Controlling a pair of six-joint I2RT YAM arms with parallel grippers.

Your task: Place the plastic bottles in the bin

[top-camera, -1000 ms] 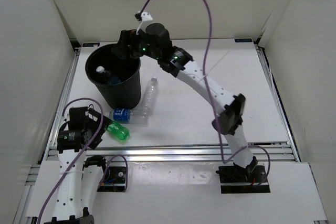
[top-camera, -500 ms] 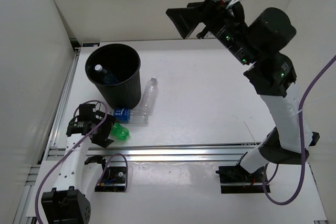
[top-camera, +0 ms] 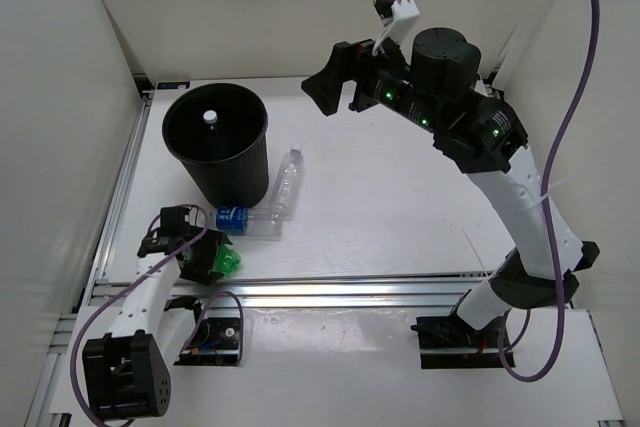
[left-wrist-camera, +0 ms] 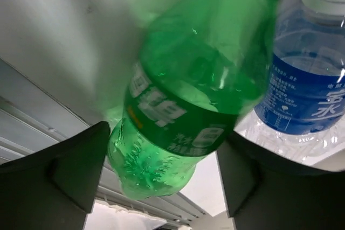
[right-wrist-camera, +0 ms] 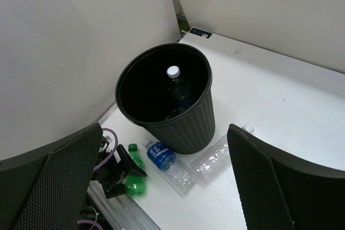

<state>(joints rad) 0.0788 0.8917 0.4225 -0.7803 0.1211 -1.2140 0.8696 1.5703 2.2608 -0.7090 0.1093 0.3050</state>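
The black ribbed bin point(top-camera: 245, 162) stands at the back left; a blue-labelled bottle point(top-camera: 210, 123) with a white cap sits inside it, also seen in the right wrist view point(right-wrist-camera: 175, 79). A second blue-labelled bottle point(top-camera: 235, 217), a plain clear bottle point(top-camera: 286, 182) and a green bottle point(top-camera: 228, 259) lie on the table in front of the bin. My left gripper point(top-camera: 200, 253) is open, its fingers on either side of the green bottle point(left-wrist-camera: 183, 106), with a gap at the right finger. My right gripper point(top-camera: 335, 82) is open and empty, high up to the right of the bin.
The table is a white board point(top-camera: 400, 207) with aluminium rails point(top-camera: 330, 292) along its near edge and white walls on three sides. The green bottle lies close to the near rail. The blue-labelled bottle point(left-wrist-camera: 307, 90) lies close to the green one.
My right arm left the bin, swung up and right, and has now come back left and lower. My left gripper has moved up to the green bottle and straddles it.
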